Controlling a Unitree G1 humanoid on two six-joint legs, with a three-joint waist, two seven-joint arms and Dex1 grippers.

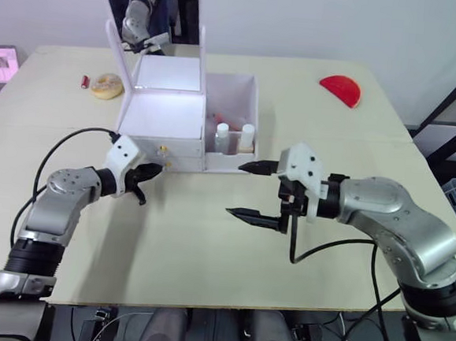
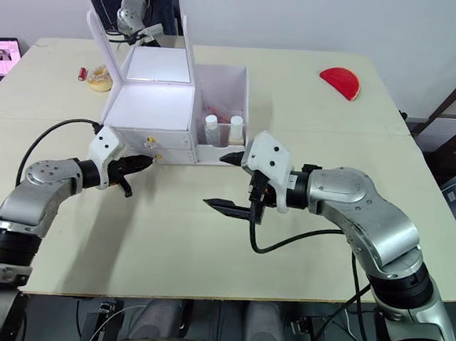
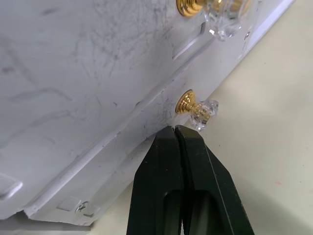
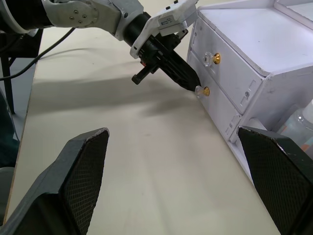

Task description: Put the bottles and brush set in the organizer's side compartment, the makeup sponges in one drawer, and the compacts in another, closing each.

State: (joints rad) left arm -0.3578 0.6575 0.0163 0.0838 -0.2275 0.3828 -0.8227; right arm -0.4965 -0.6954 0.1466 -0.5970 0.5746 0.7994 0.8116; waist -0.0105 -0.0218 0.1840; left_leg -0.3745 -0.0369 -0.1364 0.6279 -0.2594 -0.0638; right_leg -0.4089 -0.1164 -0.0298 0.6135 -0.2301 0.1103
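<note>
The left gripper (image 3: 175,131) has its two black fingers pressed together, with nothing between them. Its tip sits right at the lower drawer knob (image 3: 195,108) of the white organizer (image 1: 162,123), touching or just short of it; the left wrist view shows the gold stem and clear head of that knob just beyond the fingertips. Further past it is the upper drawer knob (image 3: 215,9). Both drawer fronts look flush with the organizer's face.

The right wrist view shows this from the other side: the closed left gripper (image 4: 190,81) points at the lower knob (image 4: 202,91), with the upper knob (image 4: 211,58) beyond it and a little higher.

The right gripper (image 1: 250,191) is spread wide, one finger (image 1: 256,168) up near the organizer's front corner and the other well below it over bare table (image 1: 206,248), holding nothing.

The head views add what the wrist cameras miss. The organizer's side compartment (image 1: 236,88), just ahead of the right gripper's upper finger, holds two small white-capped bottles (image 1: 223,136) standing upright; something reddish lies behind them, too small to name. The lid mirror (image 1: 151,13) stands raised. Far beyond the left gripper, past the organizer, a beige round donut (image 1: 107,86) lies with a small red item (image 1: 85,81) just beside it. A red half-round object (image 1: 340,89) lies well beyond the right gripper.
</note>
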